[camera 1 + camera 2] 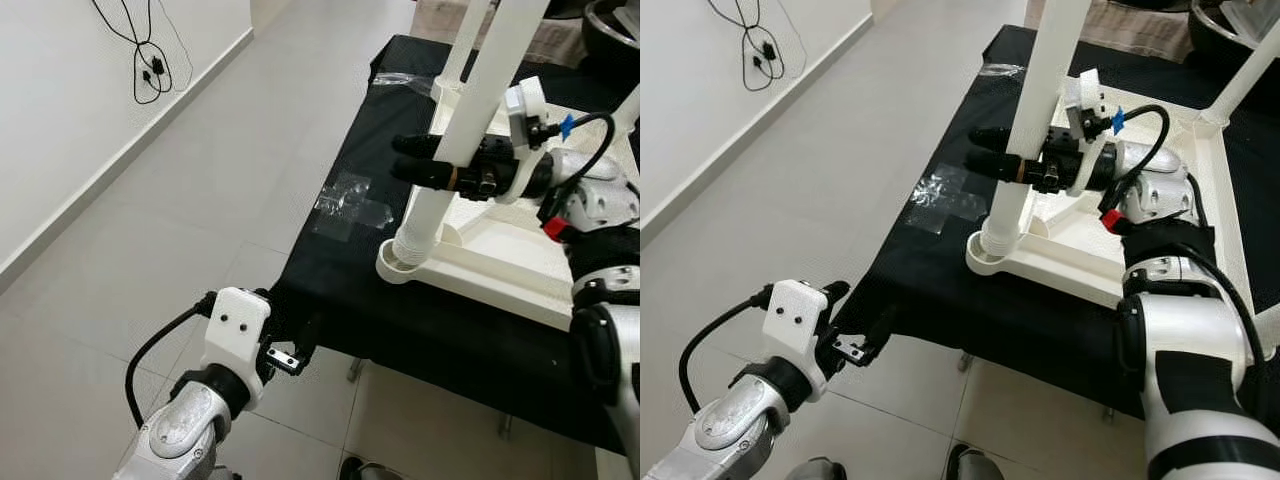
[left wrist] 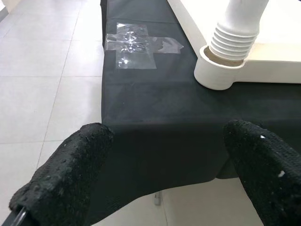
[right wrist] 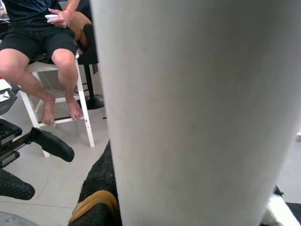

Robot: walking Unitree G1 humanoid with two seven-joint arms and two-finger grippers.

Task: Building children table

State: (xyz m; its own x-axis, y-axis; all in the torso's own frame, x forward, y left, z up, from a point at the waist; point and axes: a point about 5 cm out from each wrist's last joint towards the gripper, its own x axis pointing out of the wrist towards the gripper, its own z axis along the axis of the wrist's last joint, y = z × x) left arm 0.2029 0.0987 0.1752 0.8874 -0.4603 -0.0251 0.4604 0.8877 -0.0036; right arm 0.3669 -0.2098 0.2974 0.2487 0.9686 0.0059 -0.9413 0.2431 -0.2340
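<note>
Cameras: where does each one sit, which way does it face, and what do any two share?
Left and right eye views: head, looking down at the black table; both arms show.
Left wrist view: along the open left gripper towards the white table leg in its socket.
Right wrist view: right gripper's fingers against that leg; a seated person beyond.
Shared: the leg.

Black-covered bench (image 1: 330,300) under white tabletop (image 1: 500,255), tape (image 1: 350,205).

Pale grey floor tiles (image 1: 230,130) run up to a white wall (image 1: 60,120) with a dangling black cable (image 1: 150,65), beside a black-covered surface (image 1: 940,290) bearing crumpled clear tape (image 1: 350,205).
</note>
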